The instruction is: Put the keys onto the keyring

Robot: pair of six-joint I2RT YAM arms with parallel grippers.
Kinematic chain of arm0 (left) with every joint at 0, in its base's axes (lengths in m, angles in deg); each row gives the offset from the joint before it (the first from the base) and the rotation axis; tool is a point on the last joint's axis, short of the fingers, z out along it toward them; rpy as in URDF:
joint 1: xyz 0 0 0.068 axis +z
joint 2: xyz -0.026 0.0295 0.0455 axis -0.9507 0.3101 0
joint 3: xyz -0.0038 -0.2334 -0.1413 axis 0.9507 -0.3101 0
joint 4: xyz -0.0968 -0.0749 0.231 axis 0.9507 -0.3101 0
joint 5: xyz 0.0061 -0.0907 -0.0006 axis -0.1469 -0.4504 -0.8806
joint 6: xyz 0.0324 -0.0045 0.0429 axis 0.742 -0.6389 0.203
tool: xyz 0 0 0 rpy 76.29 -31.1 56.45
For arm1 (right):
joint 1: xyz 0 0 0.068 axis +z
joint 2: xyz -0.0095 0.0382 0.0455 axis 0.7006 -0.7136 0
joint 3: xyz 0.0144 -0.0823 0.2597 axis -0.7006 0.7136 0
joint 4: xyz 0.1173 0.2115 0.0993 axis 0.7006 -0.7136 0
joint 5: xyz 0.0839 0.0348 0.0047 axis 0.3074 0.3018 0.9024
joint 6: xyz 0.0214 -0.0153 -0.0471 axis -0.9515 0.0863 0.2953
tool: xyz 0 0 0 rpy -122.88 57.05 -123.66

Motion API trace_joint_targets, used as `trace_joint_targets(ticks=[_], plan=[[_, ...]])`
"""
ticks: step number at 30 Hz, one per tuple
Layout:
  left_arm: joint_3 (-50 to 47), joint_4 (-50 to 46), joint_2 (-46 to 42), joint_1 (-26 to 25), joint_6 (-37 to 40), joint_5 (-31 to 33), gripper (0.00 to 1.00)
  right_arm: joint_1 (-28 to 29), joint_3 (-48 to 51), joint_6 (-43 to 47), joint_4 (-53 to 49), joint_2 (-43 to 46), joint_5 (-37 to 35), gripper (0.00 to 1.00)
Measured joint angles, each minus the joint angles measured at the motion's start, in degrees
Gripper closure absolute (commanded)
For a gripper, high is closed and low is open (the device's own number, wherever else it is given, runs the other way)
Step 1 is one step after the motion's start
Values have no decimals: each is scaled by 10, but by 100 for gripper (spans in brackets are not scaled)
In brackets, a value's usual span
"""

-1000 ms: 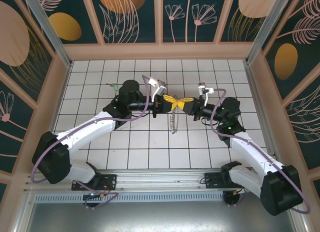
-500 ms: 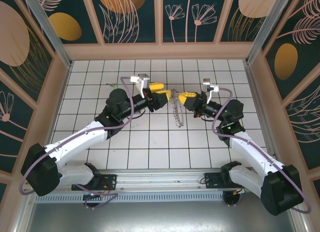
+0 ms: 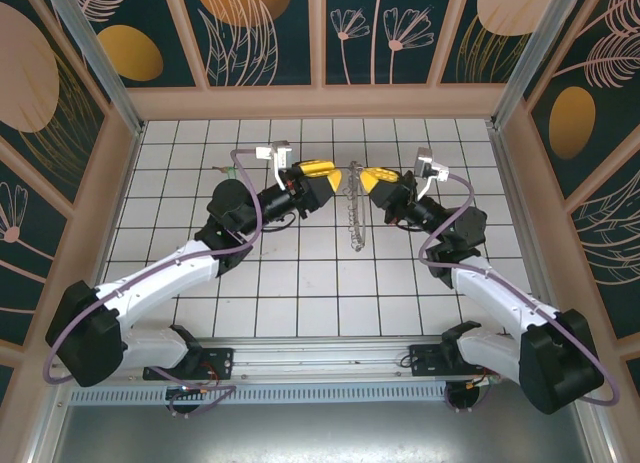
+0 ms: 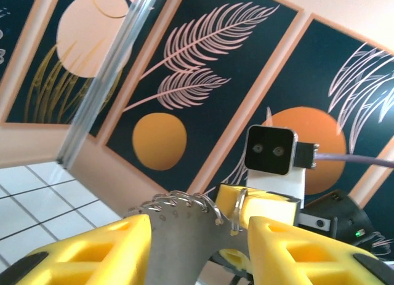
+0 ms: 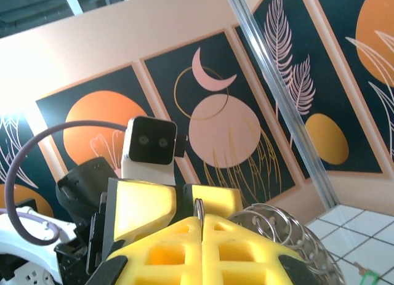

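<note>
Farther back over the tiles (than before), left claw part open and right claw clamped on the hanging keyring

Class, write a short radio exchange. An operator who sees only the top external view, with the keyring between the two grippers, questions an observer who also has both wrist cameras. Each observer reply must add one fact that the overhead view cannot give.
Operator: From above, the keyring hangs between both grippers. Is the right gripper actually closed on it?
Observer: Yes. The right wrist view shows its yellow fingers pressed together, with the keyring's thin wire pinched in the seam.
Operator: And the left gripper?
Observer: The left wrist view shows its fingers apart, with the keyring's silvery coils and grey metal in the gap. I cannot tell whether they clamp it.
</note>
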Motion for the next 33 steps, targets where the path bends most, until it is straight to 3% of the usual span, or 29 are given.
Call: trace_joint_targets(ticks=[10,33], plan=[[0,63,28,0,-46,-30,62,19,0,-16,54,-39,-38,100],[0,110,68,0,-63,-28,66,39,-17,-19,61,-61,-38,100]])
